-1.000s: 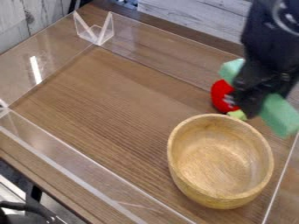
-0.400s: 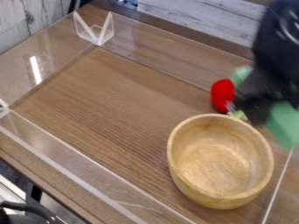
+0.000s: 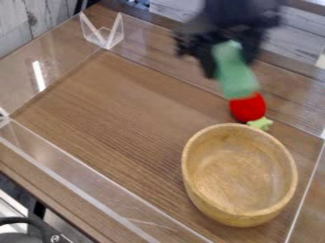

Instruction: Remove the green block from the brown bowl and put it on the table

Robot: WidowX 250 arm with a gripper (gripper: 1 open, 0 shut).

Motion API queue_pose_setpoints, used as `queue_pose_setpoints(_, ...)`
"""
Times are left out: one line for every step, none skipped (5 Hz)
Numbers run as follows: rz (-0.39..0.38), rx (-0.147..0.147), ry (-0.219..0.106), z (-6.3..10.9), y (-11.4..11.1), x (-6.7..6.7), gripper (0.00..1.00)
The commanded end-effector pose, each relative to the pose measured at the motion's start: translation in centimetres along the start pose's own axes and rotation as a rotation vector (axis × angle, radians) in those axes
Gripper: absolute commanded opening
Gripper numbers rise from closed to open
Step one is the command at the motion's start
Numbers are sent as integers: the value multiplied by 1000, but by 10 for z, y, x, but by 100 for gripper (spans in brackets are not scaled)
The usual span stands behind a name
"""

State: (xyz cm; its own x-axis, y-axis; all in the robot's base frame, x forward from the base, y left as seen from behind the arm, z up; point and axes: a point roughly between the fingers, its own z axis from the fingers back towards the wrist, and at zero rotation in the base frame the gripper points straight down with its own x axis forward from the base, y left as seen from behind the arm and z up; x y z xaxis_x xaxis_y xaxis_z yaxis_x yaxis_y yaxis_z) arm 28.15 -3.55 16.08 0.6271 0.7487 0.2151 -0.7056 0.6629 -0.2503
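Your counter (image 3: 114, 114) is a brown wood-grain top, its planks running from upper left to lower right, and a low clear plastic wall (image 3: 51, 166) fences its edges. A small clear plastic stand (image 3: 102, 30) sits at the far left corner. Beyond the far edge you see pale grey planks, blurred; at the lower left, dark shapes lie below the counter edge, too unclear to name.

Your tool (image 3: 226, 46) hangs over the far right part of the counter, dark and motion-blurred, pointing steeply down. It grips the green block (image 3: 235, 71), with its fingers on the upper end of the block. The blur hides just how the jaws stand, but the block clearly hangs from them.

The green block is up in the air, clear of the counter and outside the brown bowl (image 3: 240, 174). Its long axis runs nearly up and down, tilted a little so the lower end leans toward the right. That lower end sits just above a red object (image 3: 248, 107) in the picture; you cannot tell whether they touch.

The brown bowl stands at the near right with nothing inside it. A small green piece (image 3: 260, 124) lies beside the red object, just past the bowl's far rim.
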Motion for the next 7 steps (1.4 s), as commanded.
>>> queue_pose_setpoints(-18, -31, -35, -18, -28, 4, 0)
queue_pose_setpoints(-37, -25, -62, -46, -34, 22, 0)
queue_pose_setpoints(-69, -22, -74, -72, -47, 44, 0)
queue_pose_setpoints(-87, -3, -83, -89, -46, 54, 0)
queue_pose_setpoints(-111, 11, -85, -96, -37, 61, 0)
queue_pose_setpoints(-135, 13, -83, -102, -29, 65, 0)
queue_pose_setpoints(-129, 26, -91, -112, -20, 62, 0)
